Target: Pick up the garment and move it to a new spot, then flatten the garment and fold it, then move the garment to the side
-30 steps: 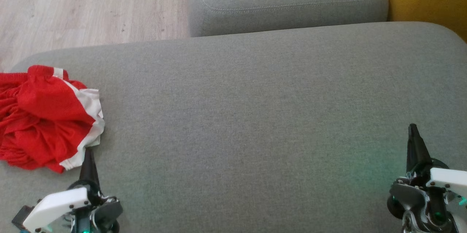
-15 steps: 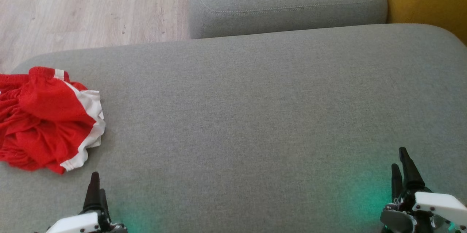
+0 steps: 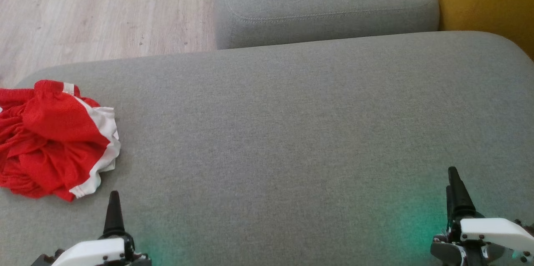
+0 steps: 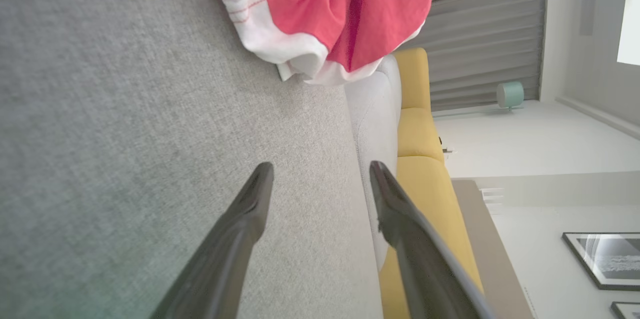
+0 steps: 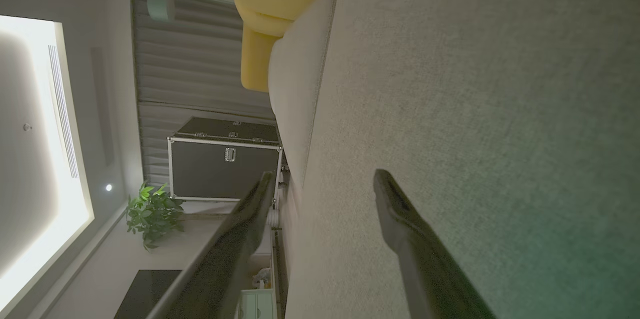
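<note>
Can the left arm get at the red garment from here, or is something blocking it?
Probably yes. The left gripper is open, and the garment lies crumpled just ahead of it, slightly to its left, with nothing but bare cushion between them.

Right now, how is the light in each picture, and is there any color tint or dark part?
Head view: even daylight, red garment sharp, green tint on the gray cushion beside the left hand and right hand. Left wrist view: bright, the garment looks pinkish. Right wrist view: dim and grainy, green tint at lower right, a lit panel glaring at left.
</note>
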`<state>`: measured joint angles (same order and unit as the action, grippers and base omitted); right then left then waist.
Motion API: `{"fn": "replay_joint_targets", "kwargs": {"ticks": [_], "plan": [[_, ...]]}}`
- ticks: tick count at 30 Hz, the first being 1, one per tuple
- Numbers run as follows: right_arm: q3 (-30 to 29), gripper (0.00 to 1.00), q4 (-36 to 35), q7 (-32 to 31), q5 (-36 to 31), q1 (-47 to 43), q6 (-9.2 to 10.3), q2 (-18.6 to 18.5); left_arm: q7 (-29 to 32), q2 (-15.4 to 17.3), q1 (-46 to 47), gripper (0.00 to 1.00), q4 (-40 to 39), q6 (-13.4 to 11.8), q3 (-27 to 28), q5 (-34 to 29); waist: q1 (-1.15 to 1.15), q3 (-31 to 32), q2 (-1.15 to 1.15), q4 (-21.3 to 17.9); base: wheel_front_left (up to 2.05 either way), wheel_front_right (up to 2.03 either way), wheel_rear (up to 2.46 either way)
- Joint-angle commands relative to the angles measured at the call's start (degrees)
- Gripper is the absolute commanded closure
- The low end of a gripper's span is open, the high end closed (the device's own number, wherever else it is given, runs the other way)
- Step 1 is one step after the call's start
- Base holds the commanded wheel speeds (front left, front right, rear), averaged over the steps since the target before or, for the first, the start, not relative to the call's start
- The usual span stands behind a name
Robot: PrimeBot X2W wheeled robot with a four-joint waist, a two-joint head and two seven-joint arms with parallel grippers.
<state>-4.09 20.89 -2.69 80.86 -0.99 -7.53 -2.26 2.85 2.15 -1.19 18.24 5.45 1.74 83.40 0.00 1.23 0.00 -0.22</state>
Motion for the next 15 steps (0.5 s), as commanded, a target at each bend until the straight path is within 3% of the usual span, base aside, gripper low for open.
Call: {"fn": "replay_joint_targets", "kwargs": {"ticks": [1, 15], "plan": [[0.7, 0.0, -2.3, 0.7, -1.9, 2.0, 0.02, -0.2, -0.7, 0.4, 1.2, 0.0, -2.1, -0.2, -0.2, -2.2, 0.0, 0.1, 0.0, 0.0, 0.0, 0.0, 0.0], [2.7, 0.0, -5.1, 3.0, -14.3, 1.5, 0.02, -0.3, -3.1, 0.4, 0.2, 0.0, -6.3, -3.7, -2.4, -16.7, 0.0, 0.8, 0.0, 0.0, 0.0, 0.0, 0.0]]}}
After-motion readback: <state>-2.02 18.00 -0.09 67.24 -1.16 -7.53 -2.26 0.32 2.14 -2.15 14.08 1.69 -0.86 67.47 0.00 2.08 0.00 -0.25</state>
